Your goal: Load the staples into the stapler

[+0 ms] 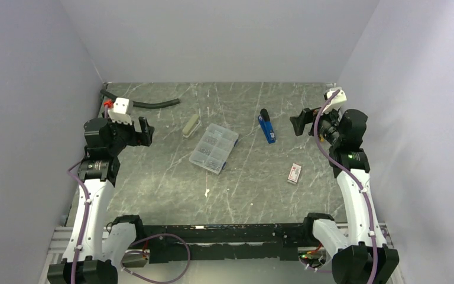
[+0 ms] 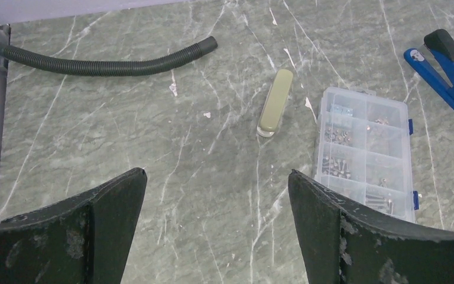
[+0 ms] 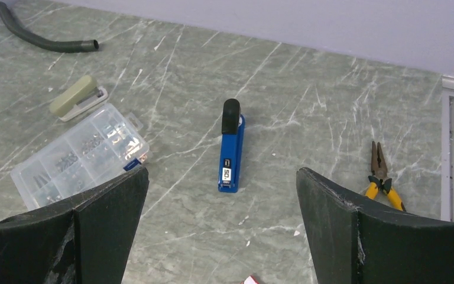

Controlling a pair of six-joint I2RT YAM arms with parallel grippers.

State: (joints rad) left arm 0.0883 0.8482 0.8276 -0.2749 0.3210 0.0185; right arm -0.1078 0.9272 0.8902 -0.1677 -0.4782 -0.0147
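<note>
Nothing is loaded yet on the marbled grey table (image 1: 153,195), and the task looks to be at its opening step. Nearest the arm bases lies the staple box (image 1: 295,173), small and white with a red end. It sits flat on the right side of the table, well apart from both sets of fingers. Whether it is open, and whether the strips inside show, is too small to tell.

At mid-table a clear compartment case (image 1: 214,148) of small parts sits at a slant. An olive stapler (image 1: 191,125) lies just beside its far left corner. Beyond the box and to its left is the blue stapler (image 1: 266,127), flat on the table, black-capped end pointing away, apparently closed.

The left gripper (image 2: 217,177) hangs above the left side, fingers spread wide and holding nothing, looking out over the olive stapler and the case. The right gripper (image 1: 297,122) hangs above the far right, equally wide and empty, with the blue stapler lying straight ahead of it. Yellow-handled pliers (image 3: 381,171) lie off to its right. A corrugated hose (image 1: 148,103) curls along the far left edge.

Two staplers leave the target unsettled, but the blue one, closest to the box and the right arm, seems the likelier. The next move calls for one arm to come down and steady that stapler so its magazine can be opened – and for the other to fetch the box
</note>
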